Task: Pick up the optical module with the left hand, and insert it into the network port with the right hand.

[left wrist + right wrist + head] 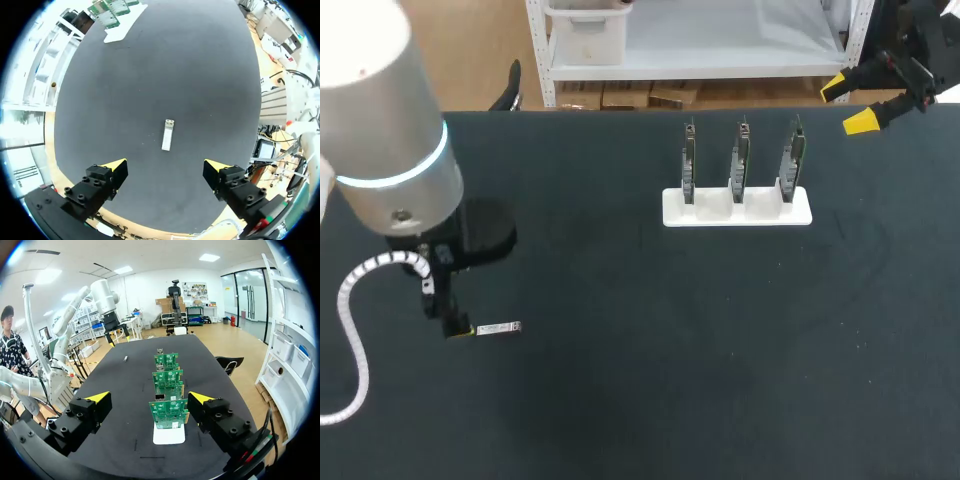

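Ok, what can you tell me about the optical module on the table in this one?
The optical module is a small, slim, silvery bar that looks like metal, with a slightly blockier end pointing away from the left gripper. It lies flat on the dark table, ahead of the open gripper and in line with its gap. The gripper does not touch it; only the table does.

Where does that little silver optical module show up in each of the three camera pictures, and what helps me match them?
Head view: optical module lies on the table at lower left, beside the left arm's jaws.
Left wrist view: it lies ahead of the open jaws, midway between them.
Right wrist view: a tiny sliver far beyond the circuit boards, probably it.
Shared landmark: the white stand holding those three.
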Action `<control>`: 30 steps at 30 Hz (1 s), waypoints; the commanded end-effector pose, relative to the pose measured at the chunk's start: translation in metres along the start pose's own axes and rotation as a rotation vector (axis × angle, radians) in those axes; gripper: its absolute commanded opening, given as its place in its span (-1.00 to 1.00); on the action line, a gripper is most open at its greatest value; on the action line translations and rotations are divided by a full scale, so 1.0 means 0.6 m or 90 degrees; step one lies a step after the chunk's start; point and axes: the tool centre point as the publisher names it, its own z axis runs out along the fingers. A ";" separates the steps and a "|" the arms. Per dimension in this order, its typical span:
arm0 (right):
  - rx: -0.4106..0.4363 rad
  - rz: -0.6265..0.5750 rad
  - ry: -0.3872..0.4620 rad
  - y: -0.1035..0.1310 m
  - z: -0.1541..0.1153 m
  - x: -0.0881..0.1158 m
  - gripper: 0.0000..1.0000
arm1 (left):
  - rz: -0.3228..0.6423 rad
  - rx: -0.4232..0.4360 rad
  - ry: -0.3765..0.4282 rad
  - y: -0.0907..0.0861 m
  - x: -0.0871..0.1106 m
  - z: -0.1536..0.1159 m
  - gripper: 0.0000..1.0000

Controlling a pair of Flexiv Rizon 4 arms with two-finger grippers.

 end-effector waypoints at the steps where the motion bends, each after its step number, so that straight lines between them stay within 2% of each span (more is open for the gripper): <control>1: 0.003 -0.001 0.000 0.003 0.001 0.000 1.00 | 0.003 0.004 -0.031 0.001 0.006 0.017 1.00; 6: 0.003 -0.001 0.000 0.003 0.001 0.000 1.00 | 0.002 0.039 0.008 0.002 0.011 0.045 1.00; 12: 0.003 -0.001 0.000 0.003 0.001 0.000 1.00 | -0.008 0.069 0.027 0.006 0.007 0.066 1.00; 19: 0.003 -0.001 0.000 0.003 0.001 0.000 1.00 | -0.010 0.085 0.024 0.002 -0.002 0.075 1.00; 30: 0.003 -0.001 0.000 0.003 0.001 0.000 1.00 | -0.013 0.088 0.014 -0.020 -0.010 0.091 1.00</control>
